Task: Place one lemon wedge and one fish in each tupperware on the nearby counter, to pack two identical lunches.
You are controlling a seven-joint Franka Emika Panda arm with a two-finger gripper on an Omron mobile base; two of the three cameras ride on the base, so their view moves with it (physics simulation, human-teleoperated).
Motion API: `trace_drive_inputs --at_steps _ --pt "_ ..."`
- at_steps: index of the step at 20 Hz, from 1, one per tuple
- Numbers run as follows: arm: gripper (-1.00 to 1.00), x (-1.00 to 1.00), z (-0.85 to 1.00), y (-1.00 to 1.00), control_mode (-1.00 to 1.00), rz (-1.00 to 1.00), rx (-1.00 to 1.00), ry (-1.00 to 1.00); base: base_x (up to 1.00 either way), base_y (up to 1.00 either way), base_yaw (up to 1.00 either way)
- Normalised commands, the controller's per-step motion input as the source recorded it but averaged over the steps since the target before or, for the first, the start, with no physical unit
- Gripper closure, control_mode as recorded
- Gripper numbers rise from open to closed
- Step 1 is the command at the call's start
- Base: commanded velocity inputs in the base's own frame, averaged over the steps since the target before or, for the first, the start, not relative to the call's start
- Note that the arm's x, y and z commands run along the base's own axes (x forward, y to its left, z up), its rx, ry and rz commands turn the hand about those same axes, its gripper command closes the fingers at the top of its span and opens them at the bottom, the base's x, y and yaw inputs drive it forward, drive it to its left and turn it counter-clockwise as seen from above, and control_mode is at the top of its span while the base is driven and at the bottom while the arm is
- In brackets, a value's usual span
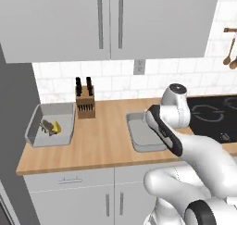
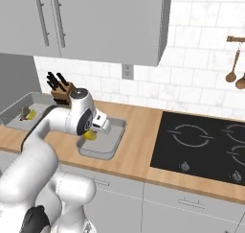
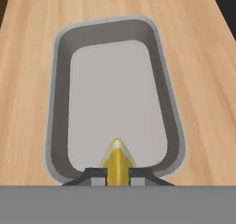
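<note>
The gripper [image 3: 117,176] is clamped on a lemon wedge [image 3: 118,159] above the near end of a grey tray [image 3: 60,94] on the wooden counter [image 3: 27,80]. In the hand view the wedge's long axis runs along the tray's length, its pointed tip aimed at the far end. A second tray [image 1: 34,122] well to the left holds a dark fish [image 1: 46,125] and what looks like another yellow wedge [image 1: 56,126], beside a knife block [image 1: 85,103].

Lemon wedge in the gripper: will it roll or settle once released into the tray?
The lemon wedge looks small and probably light. Its tapered, pointed shape suggests it will tip onto a flat side rather than roll. The grey tray has raised walls, which should likely contain it.
</note>
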Motion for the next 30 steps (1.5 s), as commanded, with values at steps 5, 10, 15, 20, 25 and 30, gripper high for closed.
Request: trace_drive_inputs --at_steps 5,10,15,20,25,30 --pt "1.0 0.95 -0.1 -0.03 -1.0 0.04 0.0 0.1 0.0 0.0 0.0" --pt "1.0 0.12 -0.26 0.0 -1.0 0.07 -0.01 0.01 0.0 0.0 0.0" --pt "1.0 0.0 -0.61 0.0 -1.0 0.07 -0.01 -0.03 0.0 0.0 0.0" --pt "1.0 0.0 -0.46 0.0 -1.0 0.07 -0.02 -0.08 0.0 0.0 0.0" --pt "1.0 0.02 -0.02 0.0 -1.0 0.07 -0.01 -0.1 0.0 0.0 0.0" --pt "1.0 0.52 0.04 0.0 -1.0 0.04 -0.01 -0.03 0.0 0.0 0.0"
